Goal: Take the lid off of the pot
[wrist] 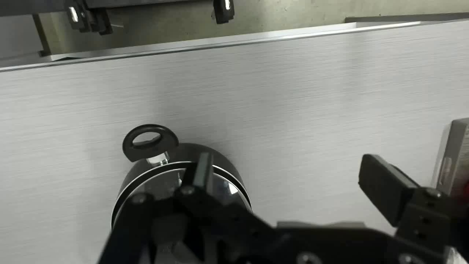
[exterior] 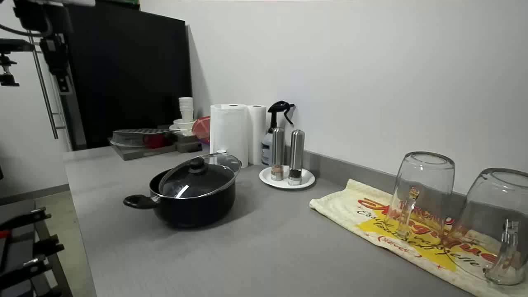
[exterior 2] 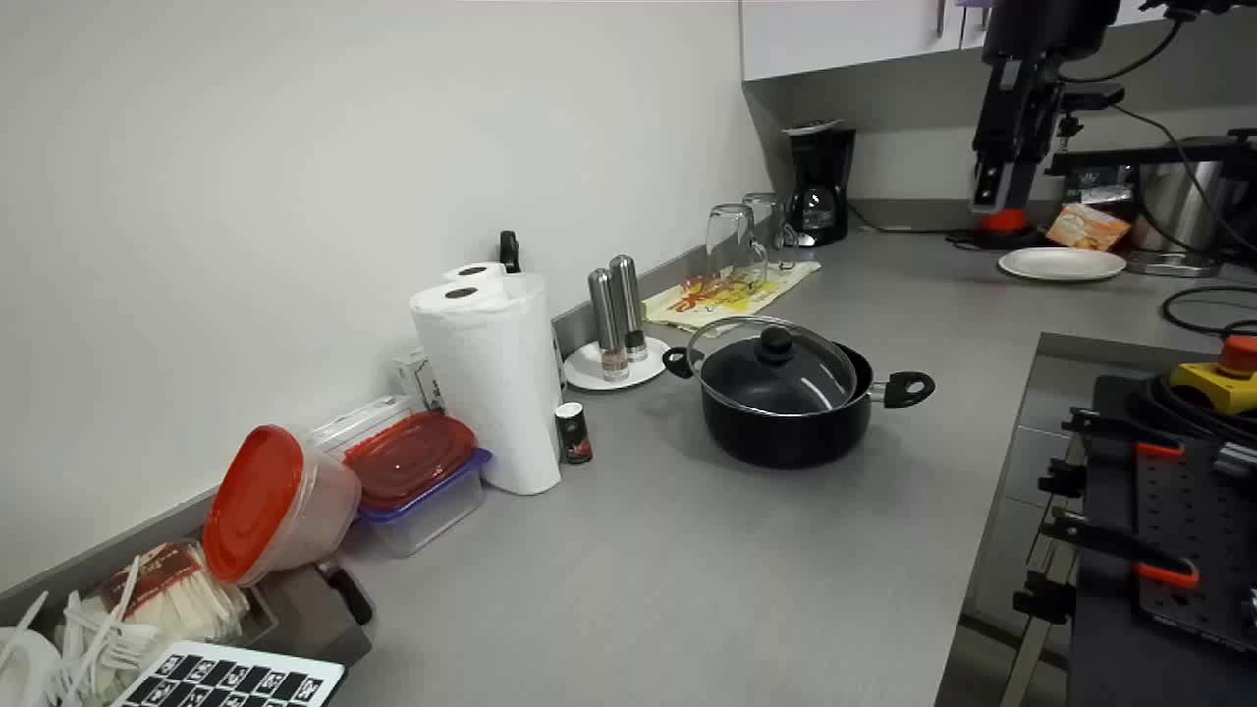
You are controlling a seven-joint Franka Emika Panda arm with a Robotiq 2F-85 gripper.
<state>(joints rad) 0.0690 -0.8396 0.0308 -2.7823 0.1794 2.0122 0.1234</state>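
While the gripper (wrist: 289,179) hangs raised and well apart from the pot (exterior: 196,212) in both exterior views, its state reads clearly in the wrist view: two fingers (wrist: 383,190) spread wide, released, a broad gap between them. Same view: one finger overlaps the pot along the line of sight.

Lid (exterior 2: 773,373): on the pot, clear glass, metal rim, dark knob (exterior 2: 775,344) uppermost. Seating off-centre and tilted. Edge toward the wall (exterior 2: 589,128) raised and jutting past the pot's rim; on the opposite side, toward the open edge of the counter (exterior: 264,251), a crescent of dark interior lies uncovered. Exact contact of the low edge with the rim cannot be made out.

Pot: black, upright on the grey counter. Both side handles (exterior 2: 905,390) visible in an exterior view, one pointing toward the counter's edge.

Surroundings: two steel-topped mills (exterior: 296,144) upright on a white plate (exterior: 309,180), near the pot. Paper towel rolls (exterior: 229,136) near them; spray bottle (exterior: 267,149) behind the mills. Printed cloth (exterior: 330,202) by the wall, two clear glass mugs (exterior: 425,194) standing on it. Coffee maker (exterior 2: 820,187) farther along.
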